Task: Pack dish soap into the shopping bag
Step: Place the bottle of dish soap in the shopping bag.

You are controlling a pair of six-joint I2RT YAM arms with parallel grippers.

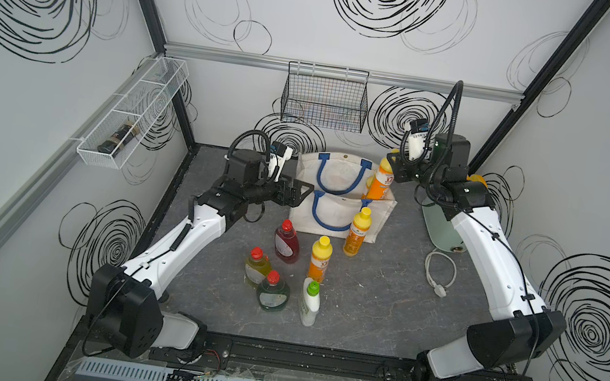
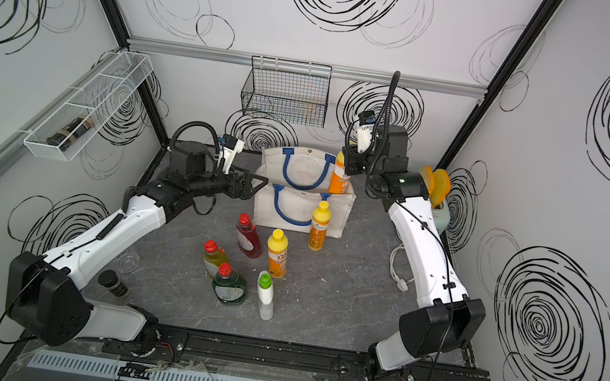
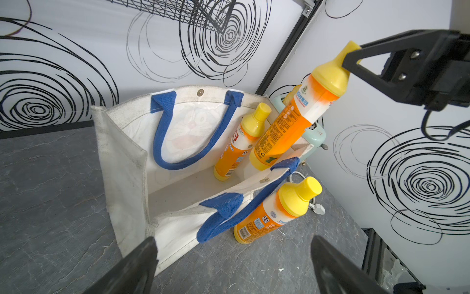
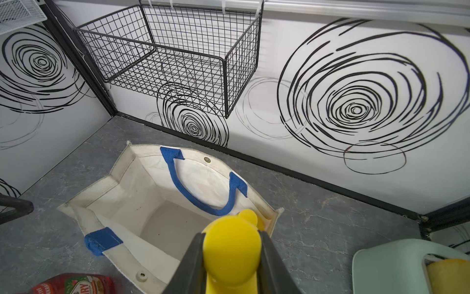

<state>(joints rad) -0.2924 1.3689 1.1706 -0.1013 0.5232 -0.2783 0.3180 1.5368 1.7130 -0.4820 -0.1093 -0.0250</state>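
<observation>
Gripping a tall orange bottle [image 3: 287, 127] by its yellow cap, the right claw [image 4: 231, 236] hangs above the bag [image 3: 122, 163], at the end nearest the right arm. Its jaws are clenched on the cap from both sides. The bottle leans, cap tipped toward the right arm and well above the rim, its lower part down inside the bag's mouth. I cannot tell whether its base reaches the bottom. A second orange bottle [image 3: 239, 147] is already inside, just beside the held one, leaning at the same end.

The bag stands upright and open toward the back of the table [image 1: 379, 313]. Its far handle [image 3: 162, 137] droops down the inner wall and its near handle [image 3: 223, 224] hangs over the front.

The left claw [image 3: 234, 239] is released, jaws spread wide and holding nothing, about level with the rim just beside the bag's other end.

Six bottles wait on the table. A third orange bottle [image 1: 357, 232] stands right against the bag's front wall, and a fourth [image 1: 319, 259] stands a little nearer. The red bottle [image 1: 286, 242], yellow bottle [image 1: 256, 268] and green bottle [image 1: 272, 291] cluster near them, with the white bottle [image 1: 309, 302] just beside the green.

A black basket [image 1: 325, 100] hangs on the back wall. A mint toaster [image 1: 441, 228] sits under the right arm with its cable [image 1: 438, 273] nearby.
</observation>
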